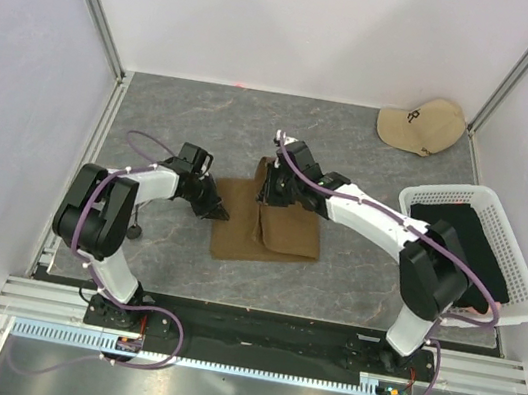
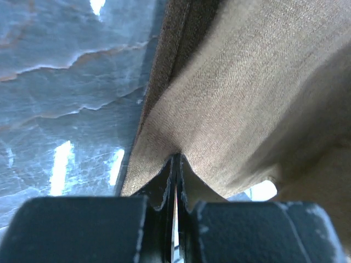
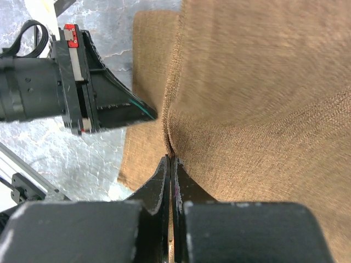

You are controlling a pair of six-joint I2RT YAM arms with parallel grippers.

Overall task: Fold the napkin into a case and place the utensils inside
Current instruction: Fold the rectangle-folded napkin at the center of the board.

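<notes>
One napkin [image 1: 283, 233] lay on the surface [image 1: 354, 142]. Both of my grippers were clenched on it: left gripper [image 1: 215, 212] at its left edge, right gripper [image 1: 267, 194] at its raised far fold. One baseball cap [image 1: 421, 126] and one mesh basket [image 1: 444, 191] sat to the right.

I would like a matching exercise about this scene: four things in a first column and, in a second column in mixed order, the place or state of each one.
Column one:
1. napkin
2. baseball cap
3. white basket
4. left gripper

Column two:
A. in the far right corner of the table
B. shut on the napkin's left edge
C. at the right side, with black fabric inside
D. brown, in the middle of the table

Pairs: 1-D, 2-A, 3-C, 4-B.
</notes>
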